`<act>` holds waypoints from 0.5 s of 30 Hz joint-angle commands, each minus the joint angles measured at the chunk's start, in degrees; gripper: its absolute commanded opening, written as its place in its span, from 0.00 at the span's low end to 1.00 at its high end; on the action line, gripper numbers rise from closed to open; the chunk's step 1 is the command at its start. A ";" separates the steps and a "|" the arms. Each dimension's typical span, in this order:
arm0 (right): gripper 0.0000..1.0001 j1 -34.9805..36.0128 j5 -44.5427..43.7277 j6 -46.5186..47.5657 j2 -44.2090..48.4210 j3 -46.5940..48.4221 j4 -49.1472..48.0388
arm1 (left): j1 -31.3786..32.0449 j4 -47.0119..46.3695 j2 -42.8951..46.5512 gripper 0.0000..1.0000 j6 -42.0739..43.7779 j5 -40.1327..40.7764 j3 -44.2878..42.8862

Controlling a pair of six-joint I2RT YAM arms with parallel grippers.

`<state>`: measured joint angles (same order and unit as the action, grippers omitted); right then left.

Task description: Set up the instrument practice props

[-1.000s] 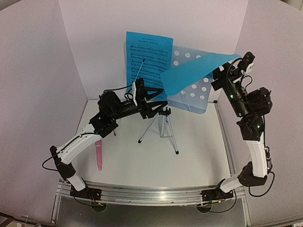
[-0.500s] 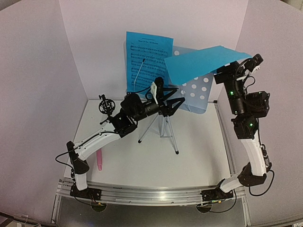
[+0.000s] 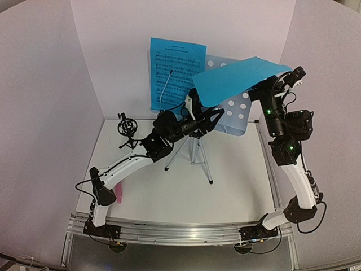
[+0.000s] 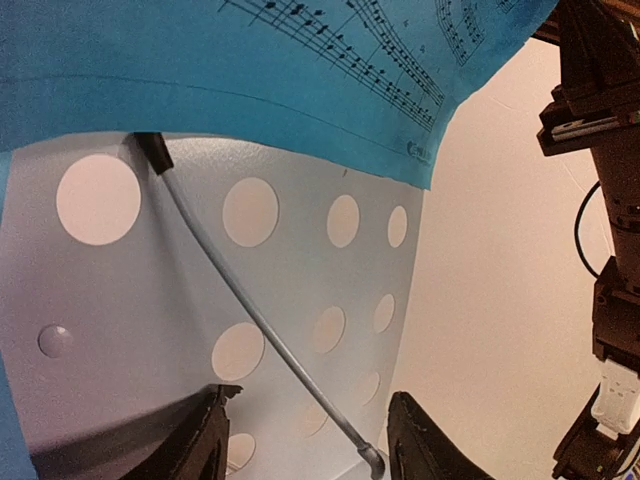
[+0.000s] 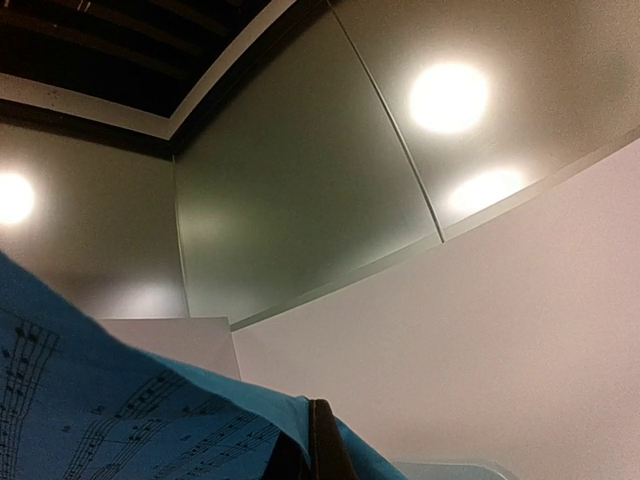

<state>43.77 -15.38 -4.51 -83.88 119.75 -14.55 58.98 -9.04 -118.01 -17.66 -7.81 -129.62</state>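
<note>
The pale-blue perforated stand desk (image 3: 236,117) stands on silver tripod legs (image 3: 196,153). One blue sheet-music page (image 3: 175,70) leans on its left half. My right gripper (image 3: 281,77) is shut on the corner of a second blue page (image 3: 240,79) and holds it above the desk's right half; that page also shows in the right wrist view (image 5: 120,420). My left gripper (image 3: 217,117) is open and empty just in front of the desk (image 4: 300,250), near its grey wire page-holder (image 4: 250,310). The black tripod mic mount (image 3: 128,129) stands at back left. The pink microphone (image 3: 119,195) lies partly under my left arm.
White walls close in the back and both sides. A metal rail (image 3: 180,232) runs along the near edge. My right arm (image 4: 612,200) is close on the right of the left wrist view.
My left arm has swung right and forward to the stand desk, uncovering the mic mount. My right gripper has shifted the held page slightly left over the desk.
</note>
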 commanded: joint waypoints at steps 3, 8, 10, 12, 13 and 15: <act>0.00 0.03 -1.32 -0.68 0.94 -0.30 -3.14 | 0.73 -1.50 -0.94 0.36 -2.00 -1.55 -3.61; 0.00 0.00 -1.03 -1.41 0.24 -0.01 -4.69 | 0.96 -1.87 -0.90 0.11 -3.00 -2.77 -3.33; 0.00 0.01 -1.04 -1.84 -0.44 0.72 -5.35 | 0.96 -1.79 -0.71 0.01 -3.16 -2.71 -3.09; 0.00 0.00 -0.90 -1.99 -1.24 1.51 -6.04 | 0.96 -1.77 -0.57 0.00 -3.14 -2.25 -2.74; 0.00 0.00 -0.90 -1.93 -1.74 2.15 -6.25 | 1.00 -1.79 -0.56 0.00 -3.07 -2.11 -2.59; 0.00 0.00 -1.26 -1.82 -2.45 3.13 -6.53 | 0.96 -1.87 -0.56 0.00 -2.90 -1.93 -2.40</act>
<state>43.77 -15.60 -5.70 -84.72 120.07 -17.98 60.09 -9.58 -118.91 -20.67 -10.33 -130.61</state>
